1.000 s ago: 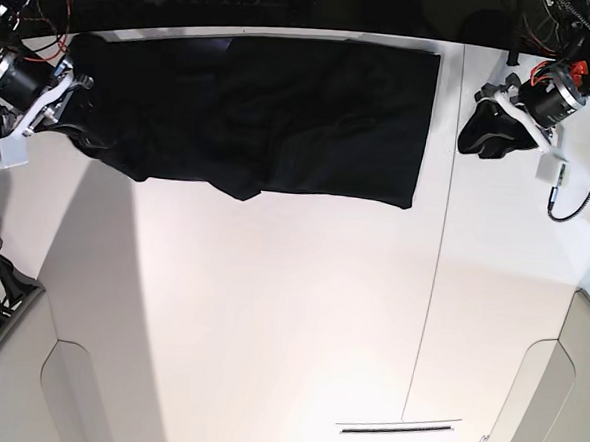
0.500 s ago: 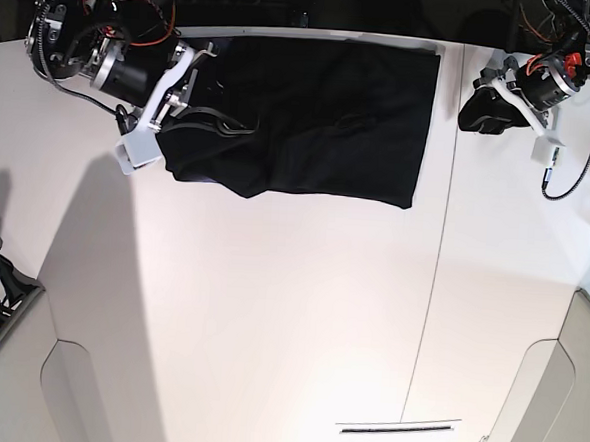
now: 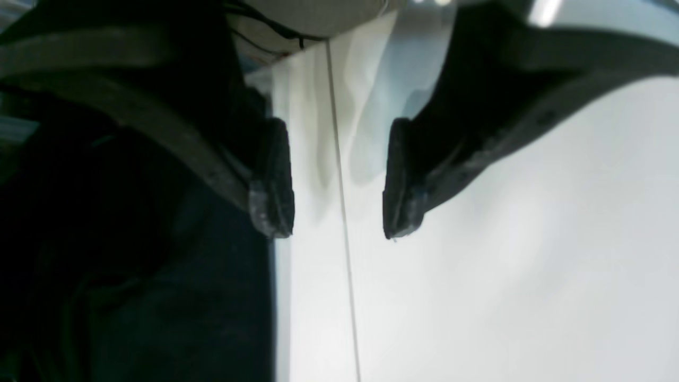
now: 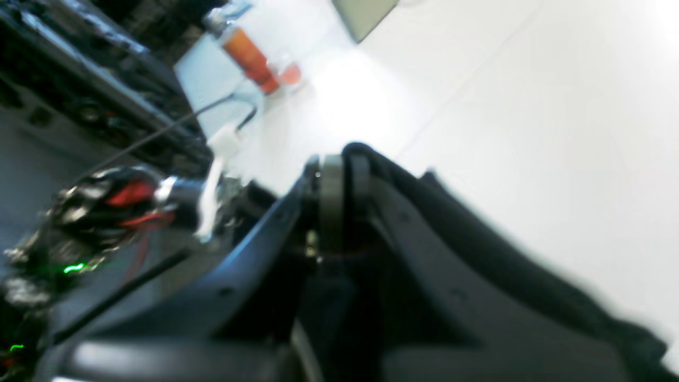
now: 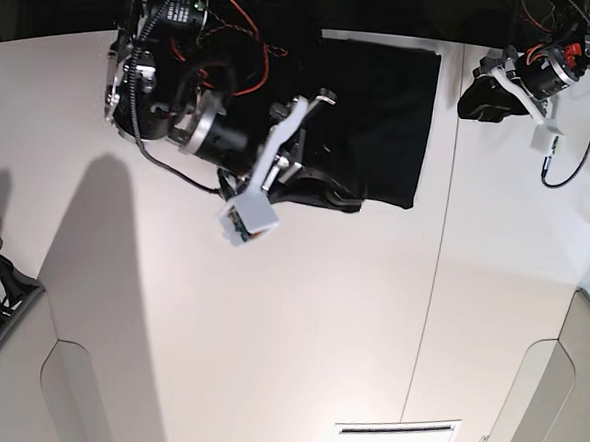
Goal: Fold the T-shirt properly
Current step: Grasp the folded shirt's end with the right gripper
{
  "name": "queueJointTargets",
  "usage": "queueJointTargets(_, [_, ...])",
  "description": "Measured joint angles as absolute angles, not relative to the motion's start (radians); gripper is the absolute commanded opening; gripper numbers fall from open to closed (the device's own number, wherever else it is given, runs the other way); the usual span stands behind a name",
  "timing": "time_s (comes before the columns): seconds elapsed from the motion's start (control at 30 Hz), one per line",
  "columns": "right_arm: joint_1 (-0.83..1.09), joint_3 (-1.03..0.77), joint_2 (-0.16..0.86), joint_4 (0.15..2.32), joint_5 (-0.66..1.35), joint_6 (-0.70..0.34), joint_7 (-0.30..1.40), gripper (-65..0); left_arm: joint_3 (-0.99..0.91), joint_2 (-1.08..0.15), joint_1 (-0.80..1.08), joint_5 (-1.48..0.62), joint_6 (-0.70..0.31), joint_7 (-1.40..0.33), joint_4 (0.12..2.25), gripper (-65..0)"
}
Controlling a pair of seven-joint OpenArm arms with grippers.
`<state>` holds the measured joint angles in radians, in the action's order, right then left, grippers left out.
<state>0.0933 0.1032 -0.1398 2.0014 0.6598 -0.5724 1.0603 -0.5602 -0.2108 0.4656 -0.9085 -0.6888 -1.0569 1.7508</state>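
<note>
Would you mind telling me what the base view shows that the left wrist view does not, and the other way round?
Only the base view shows the right gripper shut on the T-shirt, carrying its edge across the cloth, along with the wide spread of the white table. Only the left wrist view shows the left gripper from close up, its jaws standing open with nothing between them, above a thin seam in the tabletop. Both views share the black T-shirt lying on the white table beside that seam.

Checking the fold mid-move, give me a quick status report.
Right gripper shut on the T-shirt, carrying one side across. Left gripper open, empty, beside the shirt's edge. Nothing in the way.
</note>
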Motion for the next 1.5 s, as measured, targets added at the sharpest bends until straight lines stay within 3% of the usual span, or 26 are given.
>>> queueJointTargets(0.17, [0.005,0.219,-0.144,1.833,0.525,-0.520,0.988,-65.0,-0.560,-0.212,0.481,-0.909,-0.689,-1.056,1.751,-35.0])
queueJointTargets(0.43, [-0.079,0.307,-0.141,1.625,0.520,-0.505,1.030,-65.0,-0.560,-0.211,0.482,-0.931,-0.689,-1.058,1.751,-35.0])
queueJointTargets(0.47, [-0.082,0.307,-0.141,1.625,0.537,-0.505,1.039,-59.3,-0.560,-0.211,0.482,-0.933,-0.689,-1.058,1.751,-34.9])
queueJointTargets(0.53, [-0.101,0.307,-0.141,1.628,0.557,-0.507,1.074,-41.1,-0.560,-0.211,0.482,-0.945,-0.689,-1.058,1.751,-34.9])
queueJointTargets(0.6, [-0.123,0.306,-0.141,1.646,0.589,-0.509,1.085,-35.5,-0.560,-0.211,0.481,-0.960,-0.689,-1.058,1.751,-34.9])
queueJointTargets(0.9, [-0.124,0.306,-0.141,1.888,0.591,-0.515,1.245,-35.5,-0.560,-0.211,0.482,-0.962,-0.689,-1.058,1.751,-34.9])
queueJointTargets(1.1, [0.060,0.308,-0.090,2.042,0.555,-0.516,1.250,-35.5,-0.561,-0.213,0.482,-0.962,-0.689,-1.058,1.751,-34.9])
queueJointTargets(1.3, [0.197,0.305,0.030,2.054,0.448,-0.515,1.234,-35.5,-0.560,-0.220,0.482,-0.962,-0.689,-1.058,1.751,-34.9])
queueJointTargets(1.5, [0.263,0.308,0.038,2.054,0.364,-0.516,1.174,-33.3,-0.560,-0.231,0.482,-0.972,-0.689,-1.058,1.751,-34.9])
